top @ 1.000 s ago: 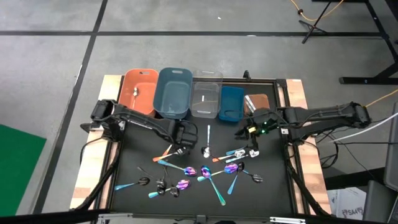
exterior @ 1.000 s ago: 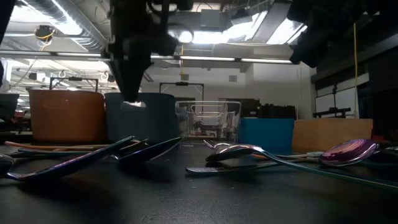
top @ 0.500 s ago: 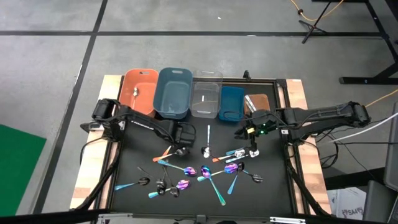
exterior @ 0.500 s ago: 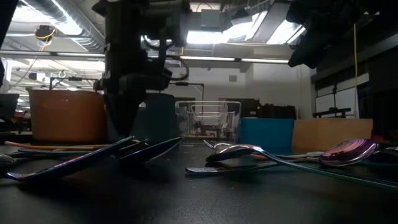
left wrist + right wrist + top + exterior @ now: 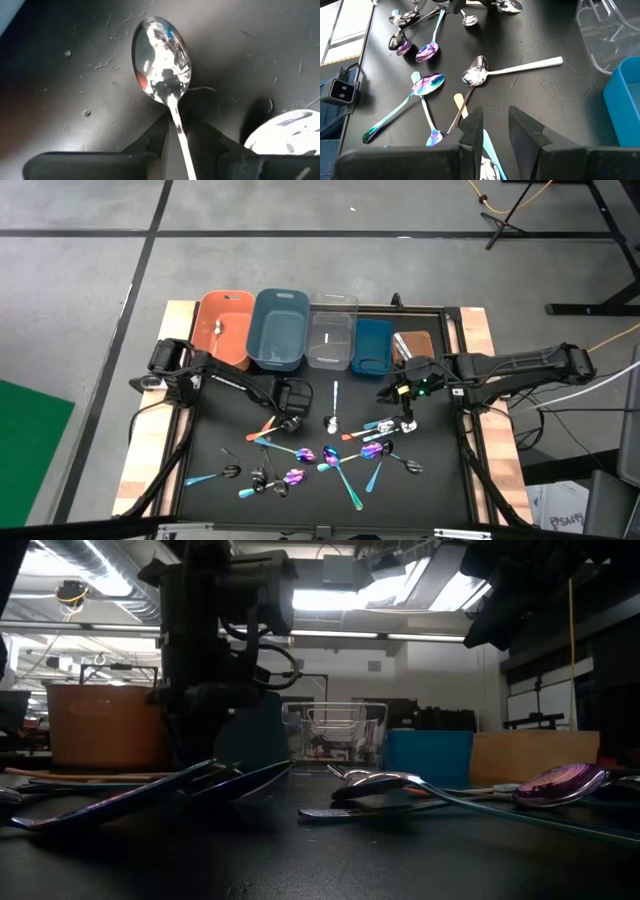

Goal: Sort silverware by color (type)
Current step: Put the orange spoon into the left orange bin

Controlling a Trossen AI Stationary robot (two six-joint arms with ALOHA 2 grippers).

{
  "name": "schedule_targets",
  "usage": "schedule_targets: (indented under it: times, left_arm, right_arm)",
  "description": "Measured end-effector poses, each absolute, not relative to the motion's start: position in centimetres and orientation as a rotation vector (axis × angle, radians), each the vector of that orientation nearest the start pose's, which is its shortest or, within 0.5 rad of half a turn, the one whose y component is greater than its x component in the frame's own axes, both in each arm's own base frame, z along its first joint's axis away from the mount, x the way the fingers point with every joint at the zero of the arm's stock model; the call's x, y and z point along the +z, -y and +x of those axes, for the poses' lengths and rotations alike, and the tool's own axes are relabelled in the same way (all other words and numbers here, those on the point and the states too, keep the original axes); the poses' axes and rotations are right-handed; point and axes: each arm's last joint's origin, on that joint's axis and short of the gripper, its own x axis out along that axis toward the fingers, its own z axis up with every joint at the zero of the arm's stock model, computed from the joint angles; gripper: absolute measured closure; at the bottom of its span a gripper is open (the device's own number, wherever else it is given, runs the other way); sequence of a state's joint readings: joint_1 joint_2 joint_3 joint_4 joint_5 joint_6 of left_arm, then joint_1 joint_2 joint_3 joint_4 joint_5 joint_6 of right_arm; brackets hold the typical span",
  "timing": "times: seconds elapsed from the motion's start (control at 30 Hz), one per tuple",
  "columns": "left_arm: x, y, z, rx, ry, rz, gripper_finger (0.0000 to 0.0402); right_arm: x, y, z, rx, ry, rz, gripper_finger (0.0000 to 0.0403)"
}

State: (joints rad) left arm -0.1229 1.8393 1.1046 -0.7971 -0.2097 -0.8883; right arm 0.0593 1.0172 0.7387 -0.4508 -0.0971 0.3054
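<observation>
silverware (image 5: 330, 455) lay scattered on black mat (image 5: 215, 450) in front of bins (image 5: 279, 330). my left gripper (image 5: 172, 131) was down at mat, fingers (image 5: 155, 137) narrow around silver spoon (image 5: 161, 62) handle. my right gripper (image 5: 492, 131) hovered near blue bin (image 5: 626, 97), fingers narrow, nothing between them.

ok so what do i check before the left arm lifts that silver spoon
1. Silver spoon handle sits between the left gripper fingers: ok
2. Fingers clamped firmly on the handle: cannot tell
3. Spoon lies apart from the neighbouring spoon bowl: ok
4. Right gripper is off to the other side, out of the way to the bins: ok
5. Clear bin is uncovered, with room: ok
</observation>
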Motion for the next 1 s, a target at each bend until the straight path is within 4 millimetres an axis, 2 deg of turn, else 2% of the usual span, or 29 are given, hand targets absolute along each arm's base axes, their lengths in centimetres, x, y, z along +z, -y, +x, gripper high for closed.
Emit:
schedule_targets:
  times: [0.27, 0.77, 1.0]
  left_arm:
    - [14.2, 3.2, 31.4, 0.720, -1.342, -0.445, 0.0395]
    - [14.5, 3.2, 31.4, 0.691, -1.351, -0.437, 0.0399]
    - [15.7, 3.3, 31.2, 0.672, -1.318, -0.454, 0.0400]
  right_arm:
    - [25.4, -1.5, 20.5, 0.037, -0.747, 0.305, 0.0322]
    - [25.4, -1.5, 20.5, 0.037, -0.747, 0.305, 0.0322]
    - [25.4, -1.5, 20.5, 0.036, -0.747, 0.305, 0.0322]
